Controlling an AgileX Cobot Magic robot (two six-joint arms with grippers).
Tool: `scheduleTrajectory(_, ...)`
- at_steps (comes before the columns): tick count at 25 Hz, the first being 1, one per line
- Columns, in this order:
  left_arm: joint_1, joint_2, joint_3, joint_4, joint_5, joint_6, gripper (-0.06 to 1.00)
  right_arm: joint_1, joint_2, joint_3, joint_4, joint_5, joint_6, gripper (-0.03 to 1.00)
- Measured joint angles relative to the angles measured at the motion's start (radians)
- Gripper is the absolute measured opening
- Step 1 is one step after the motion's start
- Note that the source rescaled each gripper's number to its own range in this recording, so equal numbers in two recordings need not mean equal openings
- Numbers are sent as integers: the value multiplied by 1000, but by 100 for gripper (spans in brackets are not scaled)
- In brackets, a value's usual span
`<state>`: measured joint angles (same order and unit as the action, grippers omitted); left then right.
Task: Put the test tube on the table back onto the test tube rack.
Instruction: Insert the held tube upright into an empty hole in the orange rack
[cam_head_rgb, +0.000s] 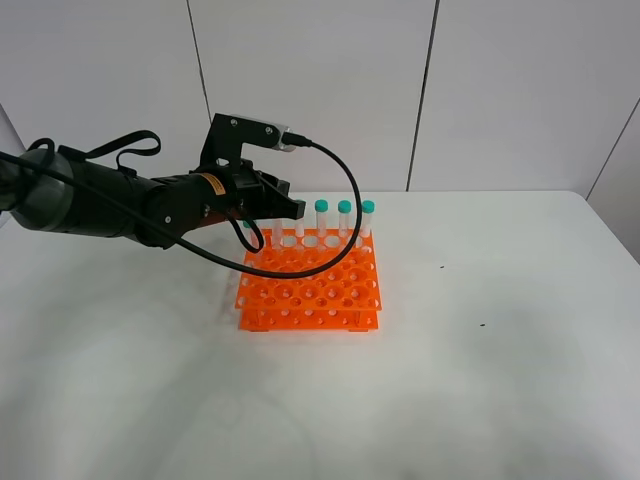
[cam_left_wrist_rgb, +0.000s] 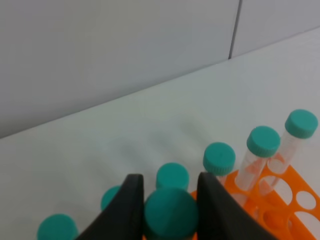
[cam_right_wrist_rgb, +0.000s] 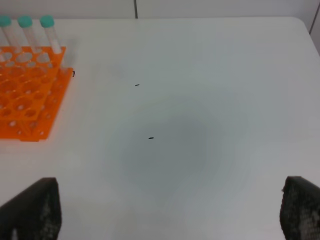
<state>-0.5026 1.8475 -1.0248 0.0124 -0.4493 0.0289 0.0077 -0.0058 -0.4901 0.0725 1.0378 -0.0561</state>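
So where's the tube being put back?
Left wrist view: the tube is clamped in the left gripper, at the rack's back-left corner, beside other capped tubes.

Wall panels (cam_head_rgb: 310, 90): pale grey, flat and matte; upright behind the left hand (cam_head_rgb: 290, 208), past the far edge of the tabletop (cam_head_rgb: 520, 400).
Panel seams (cam_head_rgb: 424, 95): thin dark lines, near vertical; one above the left hand, the others well off to its side.
Spare tubes (cam_head_rgb: 344, 207): clear bodies, teal caps, upright in the rack (cam_head_rgb: 310, 295); three in a row just beyond the left hand's tips; six caps show in the left wrist view.
Dark specks (cam_right_wrist_rgb: 151, 138): two small marks on the tabletop, ahead of the right hand (cam_right_wrist_rgb: 165, 210), apart from each other.
Grey shading (cam_right_wrist_rgb: 175, 155): soft darker patch around the nearer speck.
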Motion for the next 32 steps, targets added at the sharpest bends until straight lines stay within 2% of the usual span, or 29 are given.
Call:
scheduleTrajectory(26, 22, 12, 0, 1, -16, -8, 0, 0, 0, 0, 1, -5, 0, 100)
scheduleTrajectory(32, 22, 12, 0, 1, -16, -57, 0, 0, 0, 0, 1, -5, 0, 100)
